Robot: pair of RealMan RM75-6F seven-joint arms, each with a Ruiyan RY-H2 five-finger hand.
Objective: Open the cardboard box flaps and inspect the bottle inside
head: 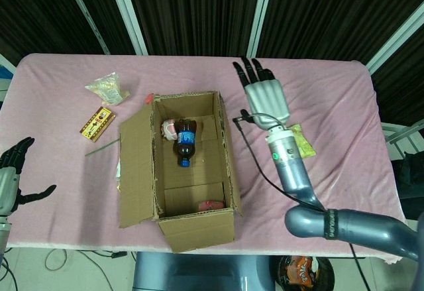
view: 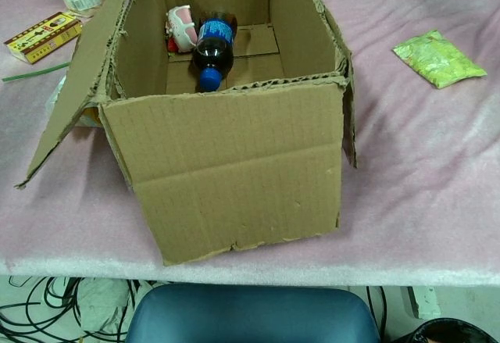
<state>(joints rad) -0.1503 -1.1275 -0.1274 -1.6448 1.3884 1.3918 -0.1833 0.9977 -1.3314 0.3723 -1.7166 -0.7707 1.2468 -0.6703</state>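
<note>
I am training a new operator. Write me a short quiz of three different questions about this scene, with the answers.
1. True or false: the right hand holds the bottle.
2. The bottle's cap is: A) red B) blue C) white.
3. Fill in: the green packet lies ___ the cardboard box.

Key: 1 false, the hand is open over the table, beside the box. 2 B. 3 outside.
</note>
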